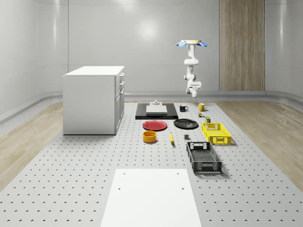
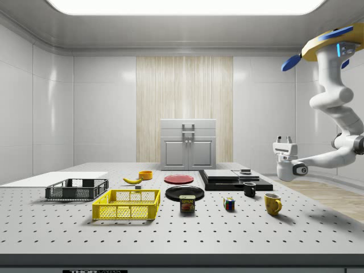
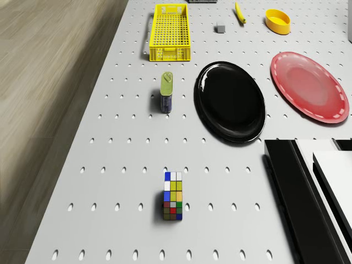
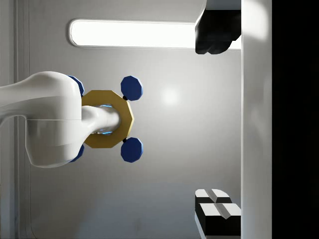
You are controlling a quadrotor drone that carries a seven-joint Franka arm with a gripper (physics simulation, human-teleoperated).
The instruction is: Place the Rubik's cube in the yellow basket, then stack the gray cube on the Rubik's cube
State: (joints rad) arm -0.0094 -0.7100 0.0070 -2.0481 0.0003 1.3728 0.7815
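1. Hovering high above the far end of the perforated table (image 1: 71, 179), the drone (image 1: 191, 43) hangs in the air near the yellow mug (image 1: 201, 107) and touches nothing.
2. Its arm bends down and holds the gripper (image 2: 283, 139) with fingers pointing up, well clear of every object; in the wrist view two pads (image 4: 218, 195) sit wide apart, so the jaws look open and empty.
3. The Rubik's cube (image 3: 172, 196) sits on the bare table; in the whole-scene view it lies at about 11 o'clock from the yellow basket (image 1: 216, 133), near the can (image 3: 166, 91).
4. The gray cube (image 3: 220, 28) rests on the table at roughly 9 o'clock from the yellow basket in the whole-scene view, between it and the banana (image 1: 171, 137).
5. The black plate (image 3: 231, 100) and red plate (image 3: 309, 86) lie side by side beyond them.
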